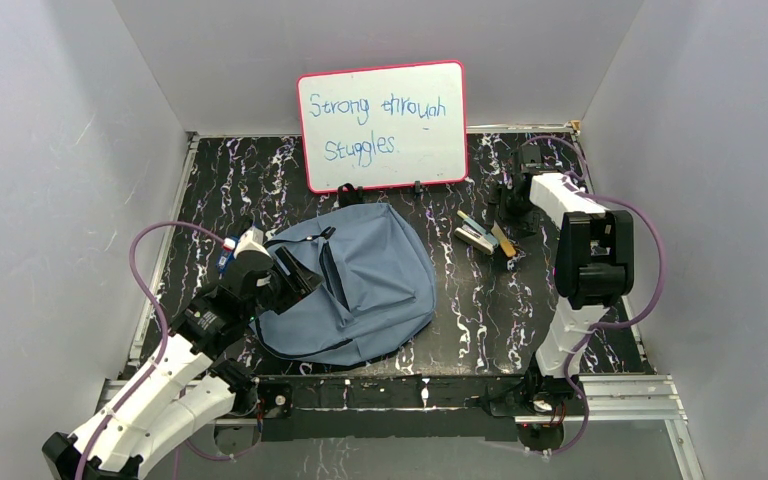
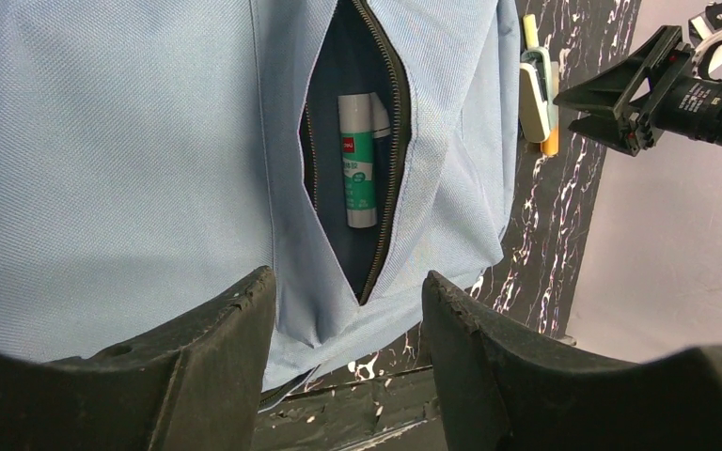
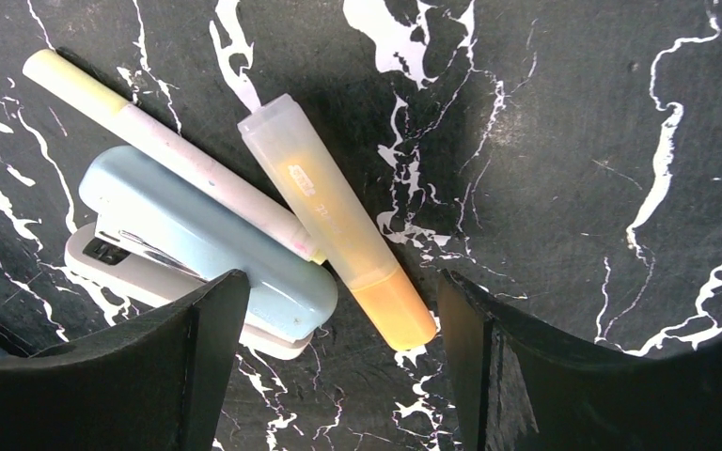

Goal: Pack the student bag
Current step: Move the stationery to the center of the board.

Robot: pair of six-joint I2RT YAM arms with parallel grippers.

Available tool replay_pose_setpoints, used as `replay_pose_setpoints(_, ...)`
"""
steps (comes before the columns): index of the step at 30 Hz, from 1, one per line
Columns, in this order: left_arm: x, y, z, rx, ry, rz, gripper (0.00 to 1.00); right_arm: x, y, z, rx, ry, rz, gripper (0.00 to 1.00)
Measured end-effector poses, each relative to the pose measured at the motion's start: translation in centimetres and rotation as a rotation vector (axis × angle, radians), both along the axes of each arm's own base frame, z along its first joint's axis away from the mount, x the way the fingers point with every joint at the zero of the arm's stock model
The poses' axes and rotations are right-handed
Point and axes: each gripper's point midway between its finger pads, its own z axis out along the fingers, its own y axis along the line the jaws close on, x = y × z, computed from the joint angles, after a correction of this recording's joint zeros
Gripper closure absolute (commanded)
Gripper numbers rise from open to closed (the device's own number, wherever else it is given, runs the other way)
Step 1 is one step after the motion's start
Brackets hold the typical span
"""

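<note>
On the black, white-veined counter (image 1: 480, 320) lies the student bag (image 1: 370, 285), grey-blue and flat, with one zip pocket gaping. Inside that pocket a white-and-green glue stick (image 2: 358, 160) lies lengthwise between the zipper's two sides. Just behind the bag a pink-framed whiteboard (image 1: 382, 125) stands upright with blue handwriting on it. Over the bag's left side hangs the left claw (image 2: 348, 280), its two dark fingers spread and nothing pinched between them; the pocket's lower end shows in the gap. To the right of the bag, near it but apart, sits a small cluster: a pale blue stapler (image 3: 197, 240), a slim pen with a yellow end (image 3: 150, 141) resting against the stapler, and an orange highlighter (image 3: 338, 216) whose side meets the pen's tip. Above that cluster hovers the right claw (image 3: 338, 282), fingers wide apart and gripping nothing, with the stapler's end and the highlighter's orange end showing between them.
</note>
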Motion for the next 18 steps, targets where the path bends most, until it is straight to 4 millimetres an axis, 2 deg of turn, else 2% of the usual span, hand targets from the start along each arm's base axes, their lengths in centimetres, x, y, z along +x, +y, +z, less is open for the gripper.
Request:
replay_pose_setpoints(10,-0.3,0.1,-0.7,-0.014,0.011,0.009,0.44,-0.2,0.8,-0.3,0.022,0.013,0.023,0.20)
replay_pose_setpoints(18,-0.3,0.0,-0.6,-0.023,0.014,0.014,0.44,-1.5,3.2,-1.0,-0.011,0.036,0.102,0.20)
